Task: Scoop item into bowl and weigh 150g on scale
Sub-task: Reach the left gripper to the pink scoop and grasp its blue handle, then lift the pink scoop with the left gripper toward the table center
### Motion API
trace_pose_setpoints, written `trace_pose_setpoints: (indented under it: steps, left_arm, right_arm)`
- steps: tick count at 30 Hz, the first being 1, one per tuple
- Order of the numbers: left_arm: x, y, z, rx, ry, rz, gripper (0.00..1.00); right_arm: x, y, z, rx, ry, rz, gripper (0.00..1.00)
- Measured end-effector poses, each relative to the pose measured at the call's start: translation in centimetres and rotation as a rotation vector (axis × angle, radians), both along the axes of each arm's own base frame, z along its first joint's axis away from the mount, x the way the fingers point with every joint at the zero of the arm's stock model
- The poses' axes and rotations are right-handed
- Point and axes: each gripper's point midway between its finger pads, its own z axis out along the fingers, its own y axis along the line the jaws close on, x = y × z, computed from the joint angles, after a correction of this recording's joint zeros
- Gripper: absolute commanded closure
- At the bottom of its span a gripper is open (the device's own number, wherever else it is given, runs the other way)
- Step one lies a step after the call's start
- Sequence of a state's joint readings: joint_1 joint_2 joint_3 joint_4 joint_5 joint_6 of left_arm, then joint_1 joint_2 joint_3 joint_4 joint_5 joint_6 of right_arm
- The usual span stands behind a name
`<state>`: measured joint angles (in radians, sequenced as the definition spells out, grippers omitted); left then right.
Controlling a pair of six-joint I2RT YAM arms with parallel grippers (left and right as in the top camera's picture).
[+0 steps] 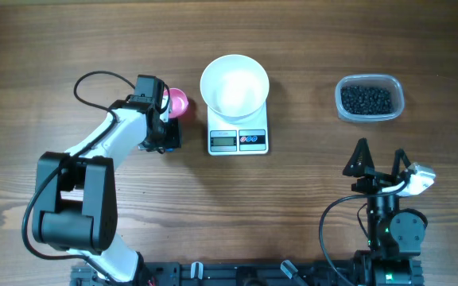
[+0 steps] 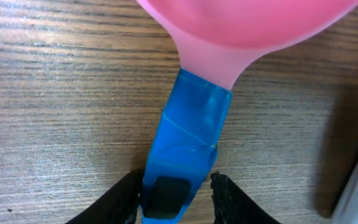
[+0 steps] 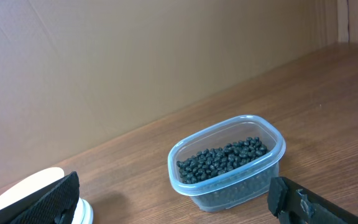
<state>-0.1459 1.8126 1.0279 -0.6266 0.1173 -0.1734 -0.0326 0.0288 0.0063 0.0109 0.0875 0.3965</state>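
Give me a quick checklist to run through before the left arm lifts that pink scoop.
1. Left hand around the blue handle of the scoop, fingers on either side: ok.
2. Grip firm enough to lift: cannot tell.
3. Bowl sitting on the scale, empty: ok.
4. Display zeroed: cannot tell.
5. Tub of black beans uncovered: ok.
6. Right hand open, apart from the tub: ok.
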Motion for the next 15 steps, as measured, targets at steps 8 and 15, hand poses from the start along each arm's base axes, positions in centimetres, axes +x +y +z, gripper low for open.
trace_pose_setpoints:
  steps: [8, 15]
  left_arm:
    - [0.5, 0.3, 0.1, 0.087, -0.024, 0.047, 0.43]
    - [3.6, 0.6, 0.3, 0.127, -0.150, -0.009, 0.00]
  right_arm:
    - [0.0, 0.0, 0.0, 0.000, 0.000, 0.000, 0.00]
    - [0.0, 0.0, 0.0, 0.000, 0.000, 0.000, 0.00]
